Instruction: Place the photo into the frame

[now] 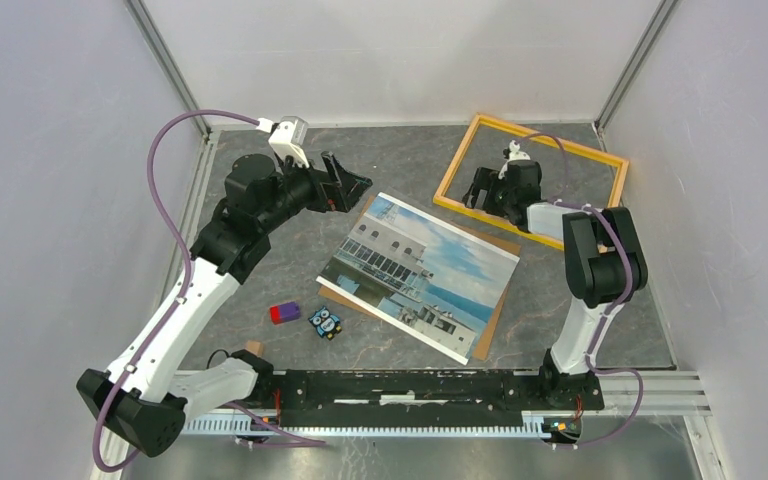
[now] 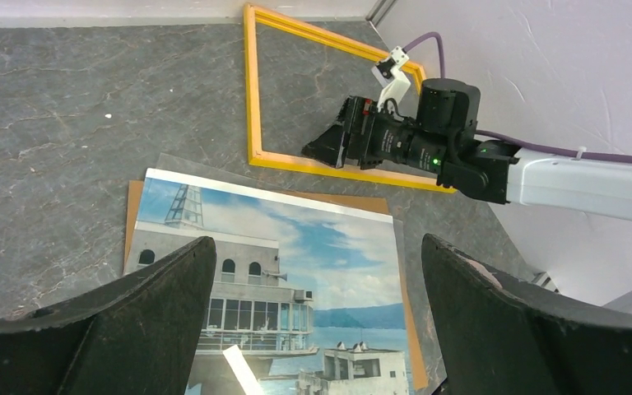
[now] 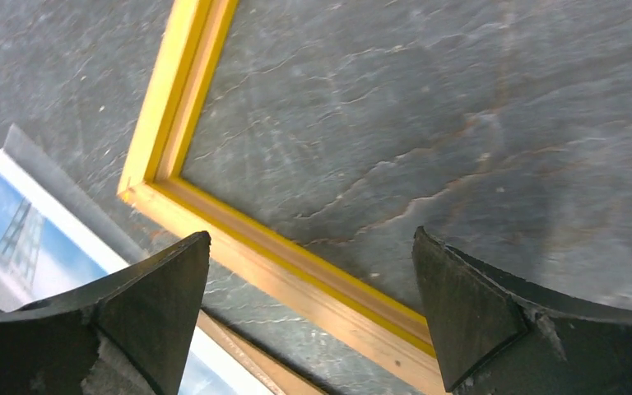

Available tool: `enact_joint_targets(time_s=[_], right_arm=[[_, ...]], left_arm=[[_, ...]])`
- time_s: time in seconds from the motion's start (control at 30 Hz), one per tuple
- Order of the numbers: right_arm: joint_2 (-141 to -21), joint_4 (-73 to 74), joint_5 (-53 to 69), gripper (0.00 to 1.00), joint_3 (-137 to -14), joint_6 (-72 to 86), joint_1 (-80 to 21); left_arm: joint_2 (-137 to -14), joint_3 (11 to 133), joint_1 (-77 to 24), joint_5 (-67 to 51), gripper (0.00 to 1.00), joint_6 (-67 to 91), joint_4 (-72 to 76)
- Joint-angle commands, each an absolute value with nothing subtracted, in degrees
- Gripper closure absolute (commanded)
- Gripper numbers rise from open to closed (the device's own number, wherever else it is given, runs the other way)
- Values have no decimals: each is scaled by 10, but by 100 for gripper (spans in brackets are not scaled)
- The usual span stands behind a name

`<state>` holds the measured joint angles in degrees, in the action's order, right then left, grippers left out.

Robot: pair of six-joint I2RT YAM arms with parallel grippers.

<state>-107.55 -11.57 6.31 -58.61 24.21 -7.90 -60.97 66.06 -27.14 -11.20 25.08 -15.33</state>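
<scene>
Nearest the arm bases, a small purple-and-red block and a small blue figure with round eyes lie side by side on the grey bench, just off the near left corner of the photo.

The photo lies face up at mid-bench, turned at an angle. It rests on a brown panel, which shows along the right and near edges. The wrist view shows a thin greyish sheet edge at the far side of the photo. Nothing lies on top of the photo.

The left tool is over the bench just beyond the photo's far left corner. Its fingers are spread wide and hold nothing.

The frame lies flat at the far right of the bench with bare bench showing inside it. Its near rail is just beside the brown panel's far corner, and the photo is outside it. The right tool is over the frame's opening by the near left corner, directly above the space. It is spread wide and empty.
</scene>
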Motion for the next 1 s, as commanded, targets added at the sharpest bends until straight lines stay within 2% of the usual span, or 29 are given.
enact_joint_targets(time_s=[0.0, 0.5, 0.63, 0.83, 0.97], right_arm=[[-1080, -161, 147, 2, -579, 262, -87], [-1093, -180, 205, 2, -570, 264, -146], [-1091, -103, 189, 2, -616, 216, -148], [-984, 119, 6, 2, -659, 119, -172], [-868, 166, -37, 2, -558, 120, -174]], left_arm=[[-609, 683, -275, -130, 0, 272, -144], [-610, 680, -275, -135, 0, 279, -141], [-613, 680, -275, -136, 0, 278, -141], [-620, 682, -275, -146, 0, 283, -141], [-626, 682, -278, -152, 0, 287, -141]])
